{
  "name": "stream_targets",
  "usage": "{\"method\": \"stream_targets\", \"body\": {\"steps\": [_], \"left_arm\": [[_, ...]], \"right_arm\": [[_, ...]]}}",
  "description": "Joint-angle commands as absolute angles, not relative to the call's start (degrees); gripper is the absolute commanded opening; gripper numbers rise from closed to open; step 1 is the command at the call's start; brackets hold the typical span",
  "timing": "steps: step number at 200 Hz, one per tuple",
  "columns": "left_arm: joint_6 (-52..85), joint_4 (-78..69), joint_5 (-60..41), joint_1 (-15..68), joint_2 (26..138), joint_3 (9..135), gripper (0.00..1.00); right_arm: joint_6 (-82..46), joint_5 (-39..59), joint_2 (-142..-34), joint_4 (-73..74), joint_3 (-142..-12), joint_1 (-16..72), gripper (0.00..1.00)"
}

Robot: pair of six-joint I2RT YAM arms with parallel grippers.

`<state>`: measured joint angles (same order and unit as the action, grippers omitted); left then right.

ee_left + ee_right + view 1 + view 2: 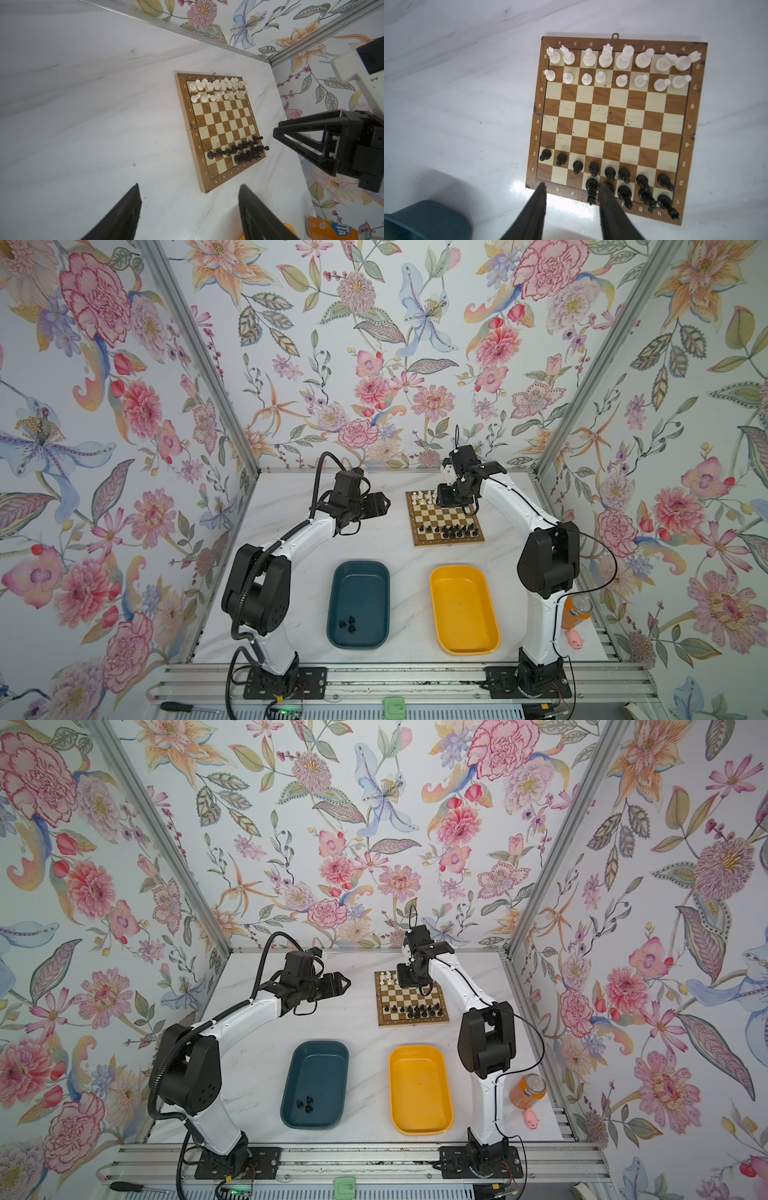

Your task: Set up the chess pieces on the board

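Hovering over the wooden chessboard (614,133) at the far right of the table (291,572), the right gripper (572,185) has its fingers apart and empty, as does the left gripper (189,185), while three black chessmen (348,624) lie in the teal tray (361,593).

End effector (572,187) high over board (612,133), fingers spread. One tall black piece (591,188) stands on the board, well below the fingertips. Other black pieces (624,174) fill the rows nearest. White pieces (606,58) line the two farthest rows. Teal tray (425,218) corner off to one side, on the table (456,93).
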<state>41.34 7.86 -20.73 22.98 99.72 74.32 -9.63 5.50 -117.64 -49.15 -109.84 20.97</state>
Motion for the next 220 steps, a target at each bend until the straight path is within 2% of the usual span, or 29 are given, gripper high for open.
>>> {"method": "stream_targets", "body": {"steps": [1,47,109,140,194,220], "left_arm": [[40.1,8.6,-20.1,22.1,94.3,71.4,0.76],[41.6,8.8,-17.3,21.7,81.9,60.4,0.76],[46.3,12.5,-13.9,21.7,61.8,43.1,0.77],[47.6,17.8,-10.5,21.7,52.4,39.6,0.77],[53.1,24.1,-9.4,21.8,36.5,31.0,0.76],[53.3,27.4,-9.0,21.8,32.8,29.4,0.76]], "right_arm": [[-9.2,3.7,-112.8,-52.0,-111.5,22.6,0.44],[-10.6,3.2,-107.9,-52.7,-109.2,27.4,0.46],[-14.1,2.0,-101.2,-52.1,-99.6,36.7,0.45],[-17.4,2.9,-98.4,-48.9,-92.0,44.6,0.43],[-21.1,4.5,-100.8,-47.2,-88.3,57.8,0.4],[-23.2,5.0,-103.5,-45.9,-88.4,62.8,0.37]]}}
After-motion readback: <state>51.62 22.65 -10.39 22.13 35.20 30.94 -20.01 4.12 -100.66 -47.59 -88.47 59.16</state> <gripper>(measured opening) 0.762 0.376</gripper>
